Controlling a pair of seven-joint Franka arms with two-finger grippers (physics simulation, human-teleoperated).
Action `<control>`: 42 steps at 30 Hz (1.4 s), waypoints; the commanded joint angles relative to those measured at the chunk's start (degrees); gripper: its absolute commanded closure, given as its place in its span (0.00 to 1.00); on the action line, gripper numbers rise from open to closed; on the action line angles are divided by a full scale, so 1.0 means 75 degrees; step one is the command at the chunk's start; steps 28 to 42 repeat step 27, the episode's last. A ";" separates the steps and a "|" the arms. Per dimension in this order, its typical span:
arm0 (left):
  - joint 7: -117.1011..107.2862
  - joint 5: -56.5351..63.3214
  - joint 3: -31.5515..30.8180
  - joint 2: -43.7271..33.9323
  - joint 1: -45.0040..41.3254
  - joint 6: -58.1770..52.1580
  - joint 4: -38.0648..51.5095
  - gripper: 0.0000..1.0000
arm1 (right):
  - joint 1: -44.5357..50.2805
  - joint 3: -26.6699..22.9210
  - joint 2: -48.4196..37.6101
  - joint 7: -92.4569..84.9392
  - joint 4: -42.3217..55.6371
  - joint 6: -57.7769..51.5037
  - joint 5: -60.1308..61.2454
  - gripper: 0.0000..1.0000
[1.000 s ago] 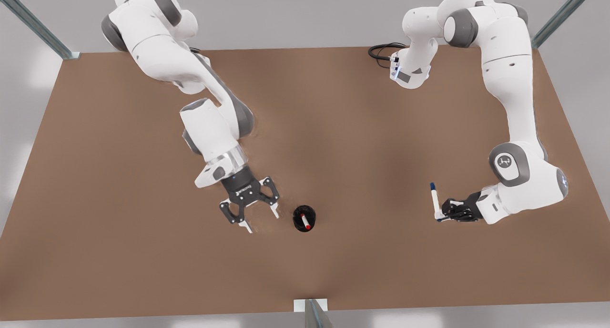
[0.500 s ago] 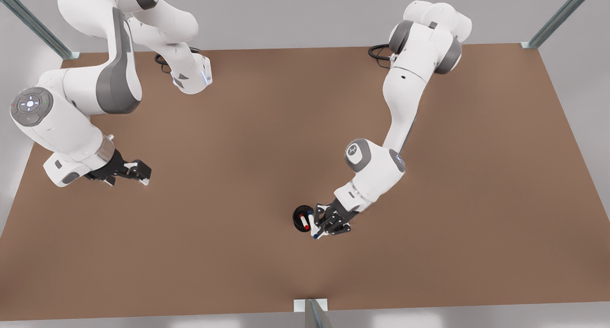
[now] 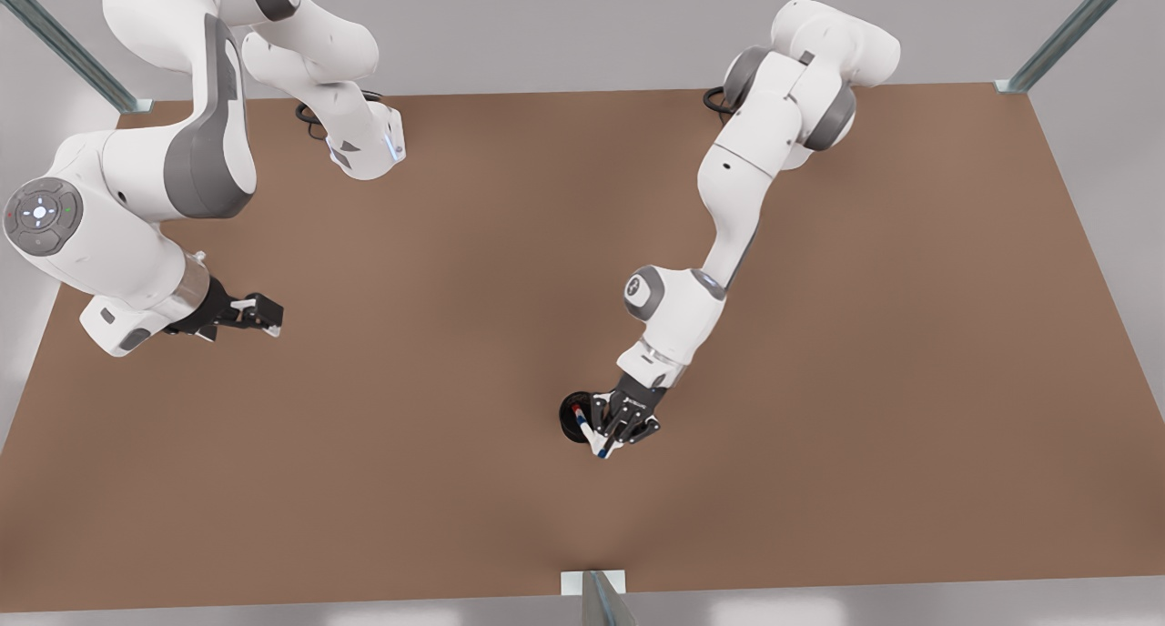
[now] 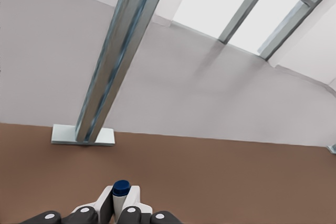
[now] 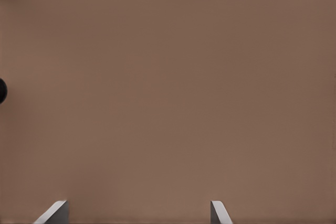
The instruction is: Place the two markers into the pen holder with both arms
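1. Front view: the left gripper is at the pen holder, near the tabletop's front edge, its fingers clamped on the blue marker. The marker's white barrel slants over the holder's rim on the front view's right.
2. The red marker stands inside the holder; its red tip shows at the opening.
3. Left wrist view: the blue cap sits between the white finger pads, end-on to the camera. Beyond it are the tabletop and a metal frame post. The holder is hidden from this camera.
4. Right wrist view: two white fingertips stand well apart, released, with nothing between them, over bare tabletop. A dark round edge at the picture's border may be the holder; I cannot tell.
5. Front view: the right gripper waits far off at the front view's left, well apart from the holder.
6. Versus half a second ago: the left arm's wrist has swung nearer the holder, so the gripper now overlaps its rim. The red marker's barrel is more covered. The right arm has barely moved.
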 commanded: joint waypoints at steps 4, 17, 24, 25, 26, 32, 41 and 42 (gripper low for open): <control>-0.0657 0.0043 0.0001 0.0035 -0.0206 0.0690 -0.0100 0.79 | -0.0057 -0.0001 -0.0009 -0.0471 0.0005 -0.0058 0.0041 0.00; -0.1770 0.4611 0.2731 -0.3081 0.1165 -1.0476 -0.0088 0.00 | -0.0104 -0.0012 -0.0009 -0.0460 0.0016 -0.0128 0.0017 0.00; -0.2051 0.6559 -0.0128 -0.5625 0.4024 -1.2142 -0.1143 0.00 | -0.0081 0.0023 -0.0044 -0.0085 -0.0007 -0.0257 0.0006 0.00; -0.2051 0.6547 -0.0128 -0.5730 0.3989 -1.2435 -0.1283 0.00 | -0.0069 0.0035 -0.0056 -0.0061 -0.0007 -0.0269 0.0006 0.00; -0.2051 0.6547 -0.0222 -0.5731 0.4024 -1.2470 -0.1283 0.00 | -0.0081 0.0034 -0.0056 -0.0085 -0.0019 -0.0269 0.0006 0.00; -0.2051 0.6559 -0.0222 -0.5719 0.3978 -1.2470 -0.1283 0.00 | -0.0081 0.0023 -0.0056 -0.0084 -0.0019 -0.0257 0.0006 0.00; -0.2051 0.6559 -0.0222 -0.5719 0.3978 -1.2470 -0.1283 0.00 | -0.0081 0.0023 -0.0056 -0.0084 -0.0019 -0.0257 0.0006 0.00; -0.2051 0.6559 -0.0222 -0.5719 0.3978 -1.2470 -0.1283 0.00 | -0.0081 0.0023 -0.0056 -0.0084 -0.0019 -0.0257 0.0006 0.00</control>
